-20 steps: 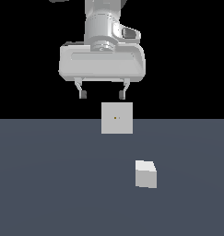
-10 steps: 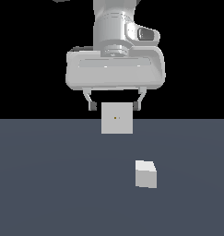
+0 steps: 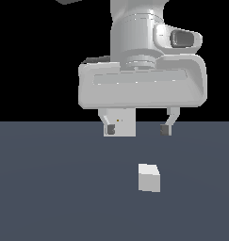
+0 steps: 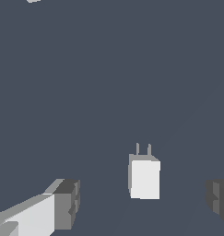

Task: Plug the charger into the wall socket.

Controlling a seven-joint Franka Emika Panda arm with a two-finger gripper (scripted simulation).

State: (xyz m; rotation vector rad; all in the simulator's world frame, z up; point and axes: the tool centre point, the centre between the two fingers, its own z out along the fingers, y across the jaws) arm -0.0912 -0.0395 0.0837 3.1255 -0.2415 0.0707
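Exterior view showed the arm pointing straight down, its tool (image 3: 138, 129) hanging with fingers spread wide and empty above the grey surface (image 3: 50, 188), partly covering the one wall socket (image 3: 121, 123) behind. One charger (image 3: 149, 178) lay on the surface, below and clear of the fingers. Only the wrist view showed its two prongs (image 4: 143, 149).

Flat, shadowless, sharp simulator renders

Exterior view level and close, facing the tool (image 3: 138, 129), wrist view looking down, both sharing the charger (image 3: 149, 178).
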